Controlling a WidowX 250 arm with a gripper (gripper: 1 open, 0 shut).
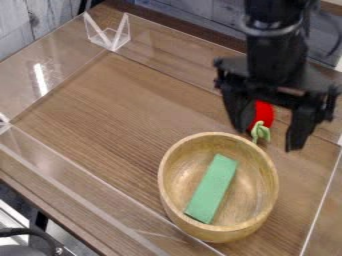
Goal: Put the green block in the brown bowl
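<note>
The mint-green block lies flat inside the brown bowl, a round wooden bowl at the lower right of the table. It points from the bowl's near left toward the far right. My gripper hangs above the bowl's far rim, open, its two black fingers spread wide with nothing between them. It is clear of the block and the bowl.
A red strawberry-like toy with a green stem sits on the wood table just behind the bowl, seen between the fingers. A clear plastic wall edges the table, and a clear stand is at the far left.
</note>
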